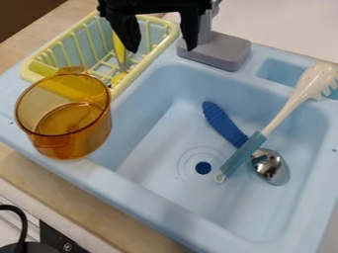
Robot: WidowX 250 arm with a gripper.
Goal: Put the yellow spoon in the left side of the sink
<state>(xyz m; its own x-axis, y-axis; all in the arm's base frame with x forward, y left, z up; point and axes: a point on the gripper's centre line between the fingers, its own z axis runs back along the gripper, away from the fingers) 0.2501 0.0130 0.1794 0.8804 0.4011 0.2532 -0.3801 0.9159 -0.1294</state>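
Spanning the wooden counter (99,212): a light blue sink (135,194), a round dark drain (203,168) in its floor.
Room: dark brown at upper left, a pale surface (290,20) at upper right, a black cable (23,222) at lower left.
Yellow spoon (119,48): in the pale yellow rack (147,64), its lower end hard to make out among the bars.
Gripper (163,48): over the rack and faucet, fingers spread wide, nothing held; its upper part cut off.
Faucet (224,52): partly behind the gripper.
Amber pot (72,131): on the sink's left rim, partly covering the rack's near end.
Teal-handled utensil (244,152): crossing between a blue handle (221,121) and metal spoon bowl (271,167), hiding any join; its white head cut off at right.
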